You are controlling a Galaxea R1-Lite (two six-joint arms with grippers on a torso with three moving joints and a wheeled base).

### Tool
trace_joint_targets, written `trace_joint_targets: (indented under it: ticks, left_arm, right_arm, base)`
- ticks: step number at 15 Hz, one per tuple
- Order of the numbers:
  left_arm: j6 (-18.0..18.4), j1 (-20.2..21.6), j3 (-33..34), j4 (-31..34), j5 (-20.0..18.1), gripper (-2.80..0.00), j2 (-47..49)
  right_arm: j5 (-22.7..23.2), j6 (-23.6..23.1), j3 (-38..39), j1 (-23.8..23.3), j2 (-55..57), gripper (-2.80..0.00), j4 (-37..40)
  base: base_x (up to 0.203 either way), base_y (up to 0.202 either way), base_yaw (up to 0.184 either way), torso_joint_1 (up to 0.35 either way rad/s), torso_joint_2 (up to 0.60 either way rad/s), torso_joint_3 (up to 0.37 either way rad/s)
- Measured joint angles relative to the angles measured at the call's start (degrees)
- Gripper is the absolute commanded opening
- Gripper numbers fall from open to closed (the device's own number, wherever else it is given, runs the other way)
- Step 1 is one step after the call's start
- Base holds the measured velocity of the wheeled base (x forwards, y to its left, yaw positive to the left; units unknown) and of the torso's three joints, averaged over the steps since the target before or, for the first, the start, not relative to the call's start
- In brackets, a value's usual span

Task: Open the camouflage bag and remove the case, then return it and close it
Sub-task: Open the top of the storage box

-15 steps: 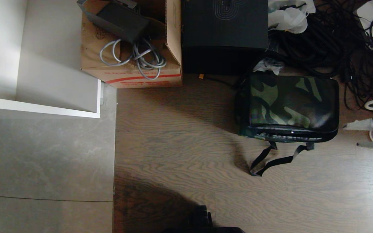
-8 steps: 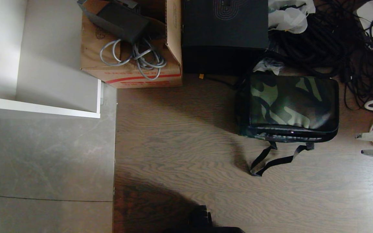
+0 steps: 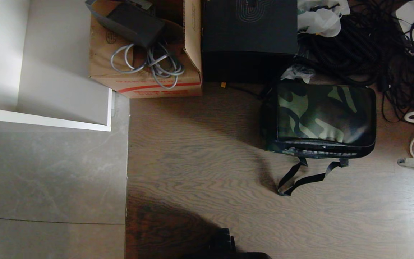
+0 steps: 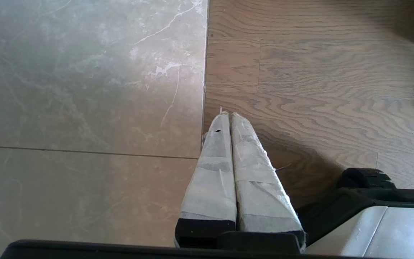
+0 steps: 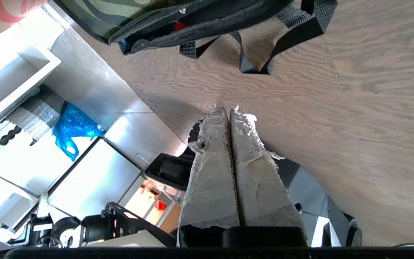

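Observation:
The camouflage bag (image 3: 322, 115) lies flat on the wooden floor at the right, its black zipper edge facing me and its black straps (image 3: 300, 178) trailing in front. The right wrist view shows the bag (image 5: 128, 14) with its edge slightly agape and a spot of red inside. The case is in plain view. My right gripper (image 3: 400, 161) is at the picture's right edge, to the right of the bag and apart from it. Its taped fingers are shut on nothing (image 5: 228, 109). My left gripper (image 4: 227, 114) hangs parked and shut over the seam between tile and wood.
Behind the bag stand a tall black box (image 3: 249, 36) and a cardboard box (image 3: 146, 68) holding grey cables. A tangle of black cables (image 3: 390, 46) lies at the back right. A white shelf unit (image 3: 45, 118) is at the left, and my base (image 3: 225, 248) is at the near edge.
My right gripper has gone from open to shut and has drawn back toward the right edge, a little nearer me. The bag has not moved.

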Motion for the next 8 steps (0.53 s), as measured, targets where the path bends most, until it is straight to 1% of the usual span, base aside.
trace_joint_targets:
  ticks: [8]
  left_arm:
    - [0.0,0.0,0.0,0.0,0.0,-2.8,0.0]
  right_arm:
    - [0.1,0.1,0.7,0.6,0.0,-2.8,-0.3]
  base:
    - [0.0,0.0,0.0,0.0,0.0,0.0]
